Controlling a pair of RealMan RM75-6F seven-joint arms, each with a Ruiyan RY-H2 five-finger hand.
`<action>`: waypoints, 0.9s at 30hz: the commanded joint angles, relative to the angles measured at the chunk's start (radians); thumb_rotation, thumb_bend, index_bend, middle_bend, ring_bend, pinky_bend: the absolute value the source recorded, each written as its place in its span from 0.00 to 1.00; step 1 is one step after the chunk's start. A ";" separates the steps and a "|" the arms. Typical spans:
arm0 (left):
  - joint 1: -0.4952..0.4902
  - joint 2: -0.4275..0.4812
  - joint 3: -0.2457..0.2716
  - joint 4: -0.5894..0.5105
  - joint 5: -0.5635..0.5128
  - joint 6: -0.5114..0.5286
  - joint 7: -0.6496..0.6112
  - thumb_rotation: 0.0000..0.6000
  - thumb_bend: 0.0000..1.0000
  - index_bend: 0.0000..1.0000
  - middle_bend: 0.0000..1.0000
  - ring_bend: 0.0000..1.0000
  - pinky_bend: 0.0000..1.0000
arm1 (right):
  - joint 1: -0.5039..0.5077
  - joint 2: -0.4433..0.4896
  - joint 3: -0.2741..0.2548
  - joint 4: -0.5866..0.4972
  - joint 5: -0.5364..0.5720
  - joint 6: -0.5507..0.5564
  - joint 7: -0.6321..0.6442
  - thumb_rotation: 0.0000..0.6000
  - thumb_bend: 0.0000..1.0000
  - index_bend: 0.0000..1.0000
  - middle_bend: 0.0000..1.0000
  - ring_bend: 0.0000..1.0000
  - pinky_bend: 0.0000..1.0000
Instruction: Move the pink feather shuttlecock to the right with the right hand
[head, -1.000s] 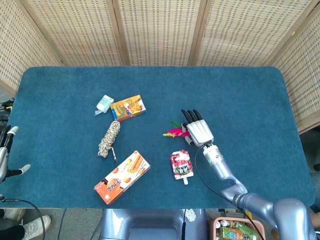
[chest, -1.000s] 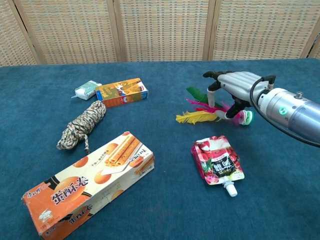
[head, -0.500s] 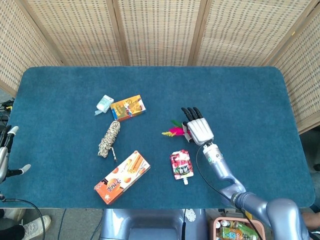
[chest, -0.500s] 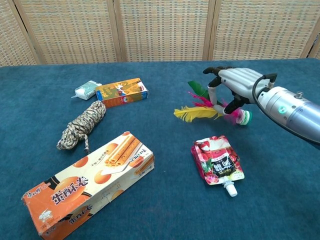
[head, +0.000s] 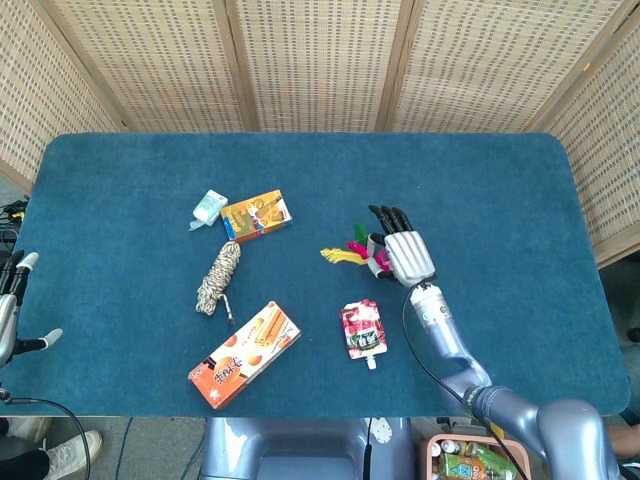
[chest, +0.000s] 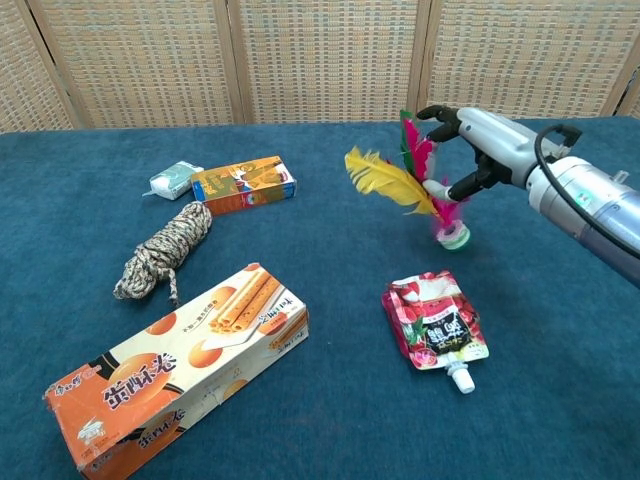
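Now, L to R: left hand (head: 12, 300) is seen at table edge, fingers spread, nothing held. Pink feather shuttlecock (chest: 420, 190) is pinched by right hand (chest: 480, 150) w/ thumb & fingers, raised over the table (chest: 560, 330), beyond red pouch (chest: 435, 325).

The table (head: 500, 180) is covered with dark blue felt-like cloth, and woven cane screens stand behind its far edge. Toward the left, a small pale packet (head: 208, 208) lies just beside a small orange box (head: 257, 216). Nearer than these is a coil of rope (head: 218, 277), mottled tan and dark. A long orange biscuit box (head: 245, 354) lies aslant close to the near edge, its top face pressed in a little. To its right, apart from it, a red spouted pouch (head: 362, 330) lies flat with the cap toward the near edge. The print on the long box is Chinese; large enough to read.
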 joint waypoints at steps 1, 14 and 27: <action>0.001 0.001 0.001 -0.002 0.002 0.002 0.000 1.00 0.00 0.00 0.00 0.00 0.00 | -0.015 0.022 0.026 -0.034 0.018 0.020 0.073 1.00 0.43 0.68 0.06 0.00 0.00; 0.005 0.002 0.011 -0.011 0.019 0.011 0.003 1.00 0.00 0.00 0.00 0.00 0.00 | -0.064 0.058 0.001 -0.019 0.016 0.011 0.293 1.00 0.43 0.68 0.06 0.00 0.00; 0.008 -0.001 0.019 -0.019 0.033 0.019 0.013 1.00 0.00 0.00 0.00 0.00 0.00 | -0.119 0.073 -0.044 0.070 0.003 0.002 0.458 1.00 0.43 0.68 0.07 0.00 0.00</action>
